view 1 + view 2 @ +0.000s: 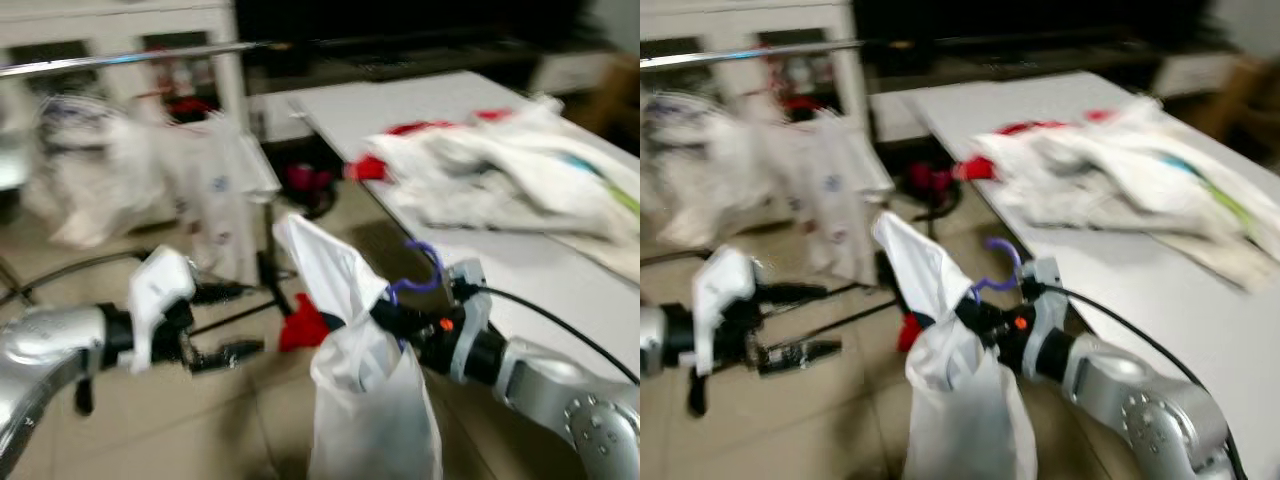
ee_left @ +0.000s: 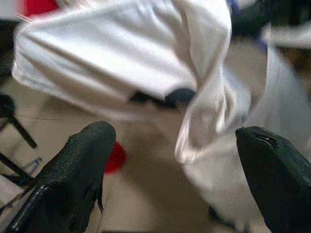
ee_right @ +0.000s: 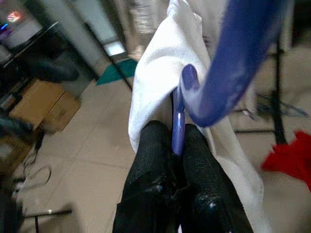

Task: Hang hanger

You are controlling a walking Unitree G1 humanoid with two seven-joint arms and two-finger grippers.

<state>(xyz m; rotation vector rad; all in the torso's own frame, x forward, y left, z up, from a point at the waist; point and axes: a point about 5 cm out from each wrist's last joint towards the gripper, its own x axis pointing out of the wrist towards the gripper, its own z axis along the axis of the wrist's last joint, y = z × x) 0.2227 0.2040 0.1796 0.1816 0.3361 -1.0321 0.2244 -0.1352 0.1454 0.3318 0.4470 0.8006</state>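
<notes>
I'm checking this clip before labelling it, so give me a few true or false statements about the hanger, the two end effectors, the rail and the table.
1. The right end effector is shut on the blue plastic hanger. True.
2. The white cloth garment lies flat on the floor. False: it hangs from the hanger held by the right end effector.
3. The left end effector is open and holds nothing. True.
4. The hanger's hook is already over the silver metal rail. False: the rail is well above and apart from it.
5. The white table bears a heap of clothes. True.
</notes>
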